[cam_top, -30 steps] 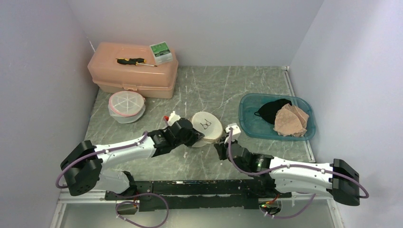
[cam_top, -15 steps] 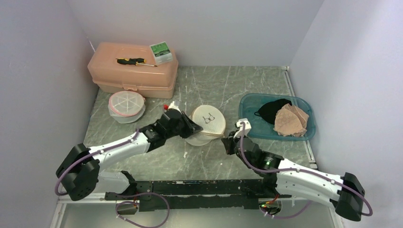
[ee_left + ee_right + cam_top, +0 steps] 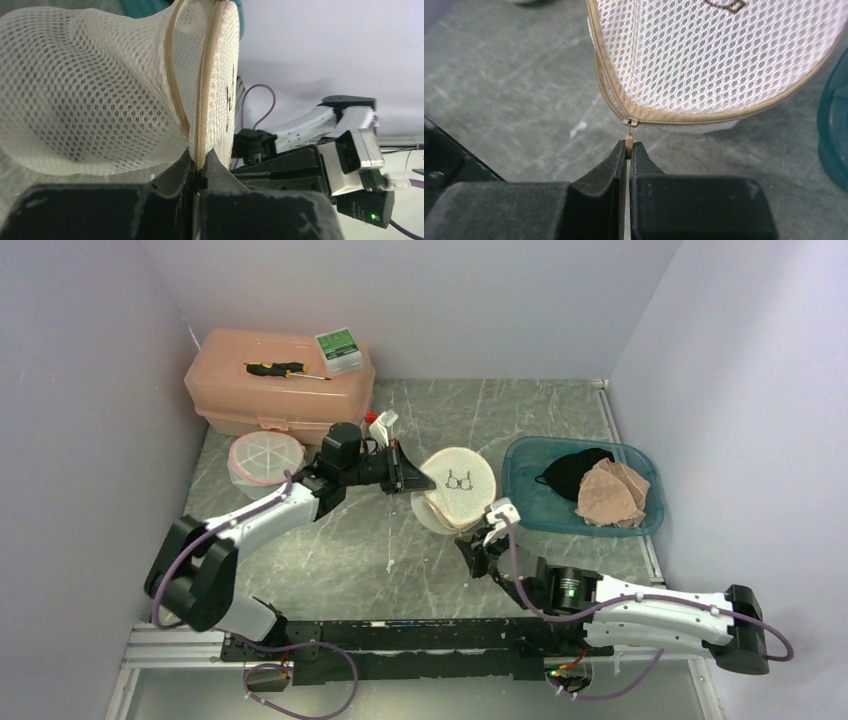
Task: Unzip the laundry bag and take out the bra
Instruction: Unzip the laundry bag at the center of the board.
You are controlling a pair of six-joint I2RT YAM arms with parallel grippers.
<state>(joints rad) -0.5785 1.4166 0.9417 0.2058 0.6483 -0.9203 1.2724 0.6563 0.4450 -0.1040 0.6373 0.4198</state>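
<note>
Upper part of the laundry bag point(image 3: 724, 55) cut off by the edge in the right wrist view, contents indistinct through the mesh, teal bin point(image 3: 835, 145) clipped at right, zipper pull point(image 3: 628, 142) too small to resolve from above, green box point(image 3: 338, 350) label illegible

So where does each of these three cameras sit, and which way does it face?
Top external: fixed above and behind, looking down on the table; both arms show whole.
Left wrist: rides the left gripper, looking along its fingers at the laundry bag rim they pinch.
Right wrist: rides the right gripper, looking at the pinched zipper pull.
All three share the laundry bag.
</note>
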